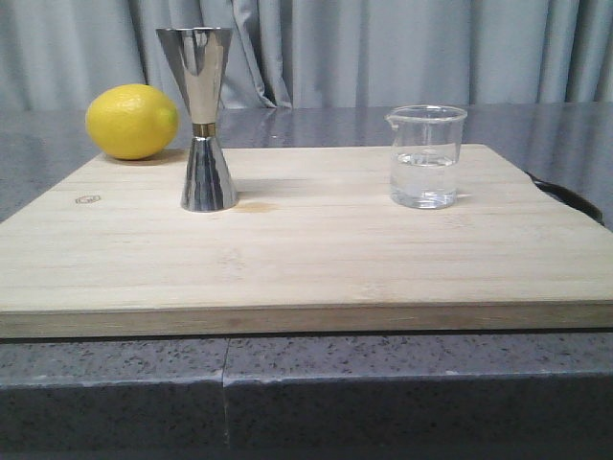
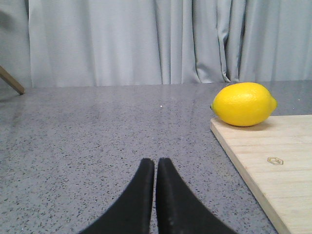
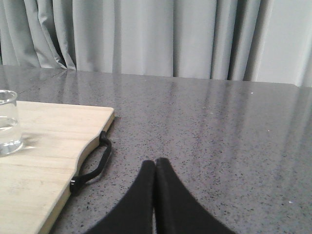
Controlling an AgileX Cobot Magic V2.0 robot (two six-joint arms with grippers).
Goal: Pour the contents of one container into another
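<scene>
A small clear glass beaker with some clear liquid stands upright on the right part of the wooden board; its edge also shows in the right wrist view as the beaker. The tall steel jigger stands upright on the board's left part. Neither gripper appears in the front view. My left gripper is shut and empty over the grey counter, left of the board. My right gripper is shut and empty over the counter, right of the board.
A yellow lemon lies at the board's far left corner, seen too as the lemon. A black strap loop hangs off the board's right edge. Grey curtains close off the back of the speckled counter.
</scene>
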